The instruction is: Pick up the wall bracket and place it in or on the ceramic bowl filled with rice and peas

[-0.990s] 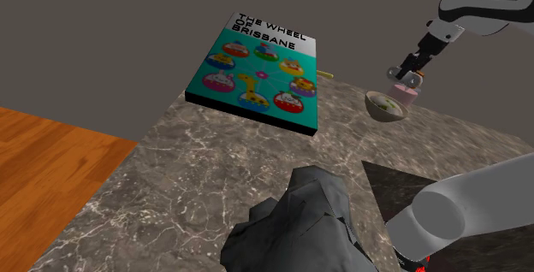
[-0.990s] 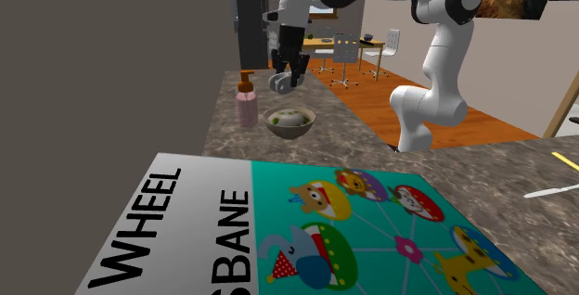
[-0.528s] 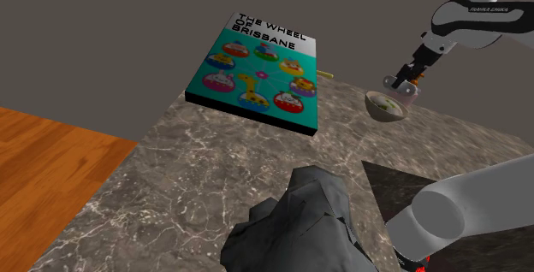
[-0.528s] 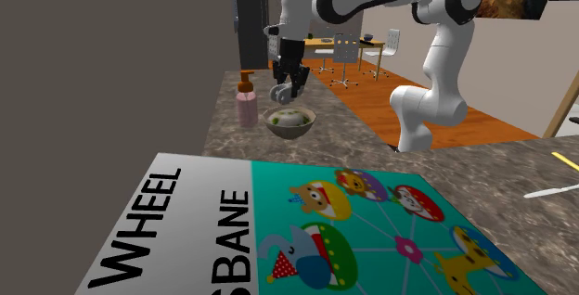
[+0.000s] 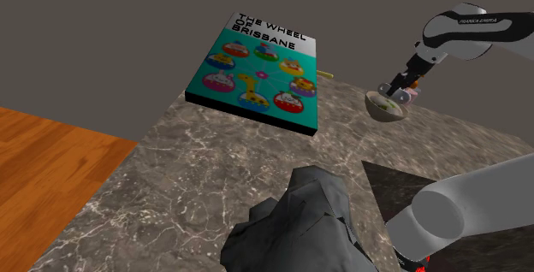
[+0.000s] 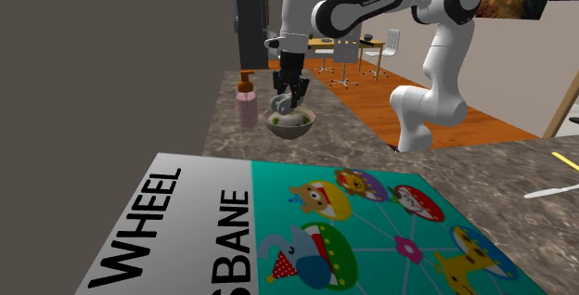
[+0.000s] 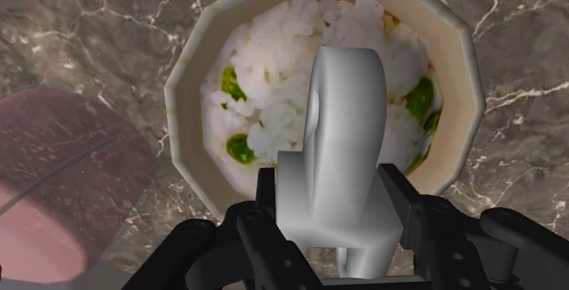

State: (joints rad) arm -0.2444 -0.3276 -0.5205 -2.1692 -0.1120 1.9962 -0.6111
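A grey-white wall bracket is clasped between the two black fingers of my gripper, which is shut on it. It hangs directly over a cream bowl holding white rice and green peas. In the shoulder view the gripper sits just above the bowl at the far right of the marble counter. The second exterior view has the gripper lowered to the bowl's rim, with the bracket nearly touching the rice.
A pink soap dispenser stands right beside the bowl. A large teal book lies at the counter's far side. A dark crumpled object sits near the stand. Wooden floor lies beyond the counter's edge.
The gripper has come down with the bracket, from well above the bowl to just over the rice. The bowl and dispenser have not moved.
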